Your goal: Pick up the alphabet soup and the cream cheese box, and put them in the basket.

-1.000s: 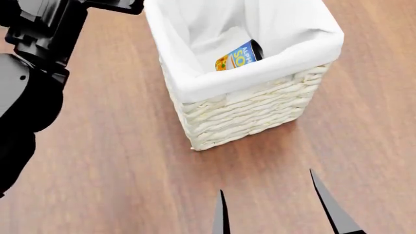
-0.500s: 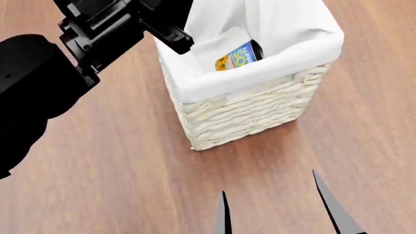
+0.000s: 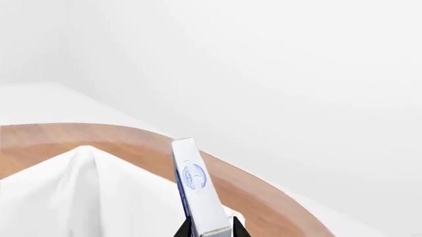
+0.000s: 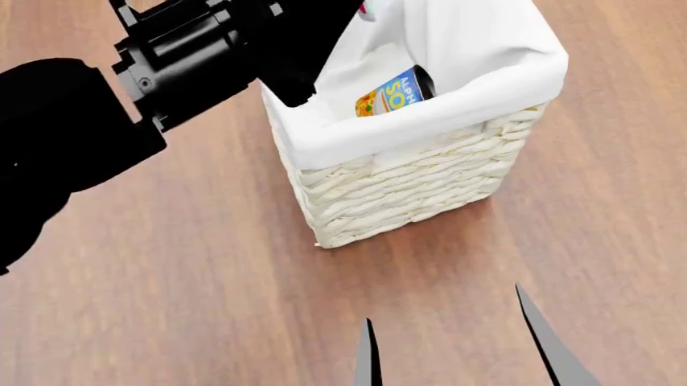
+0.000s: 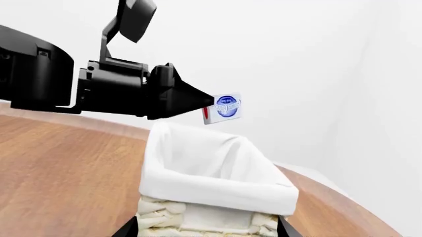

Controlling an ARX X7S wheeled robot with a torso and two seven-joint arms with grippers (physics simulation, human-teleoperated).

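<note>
Left gripper [image 5: 209, 106]: jaws clenched on the cream cheese box [image 5: 223, 108], held above the basket's open top, over the rim nearest the left arm.
Cream cheese box: pinched by one end, logo end sticking out past the jaws, clear of the liner [image 5: 218, 170].
Alphabet soup [image 4: 394, 92]: lying tilted inside the basket [image 4: 408, 189], below those jaws.
Right gripper [image 4: 462, 346]: jaws released, holding nothing, low over the worktop [image 4: 193, 281] with the basket just beyond the tips.

Rough woven wicker basket [image 4: 419, 189], smooth cloth liner [image 4: 483, 48], wood-grain table [image 4: 193, 289].
</note>
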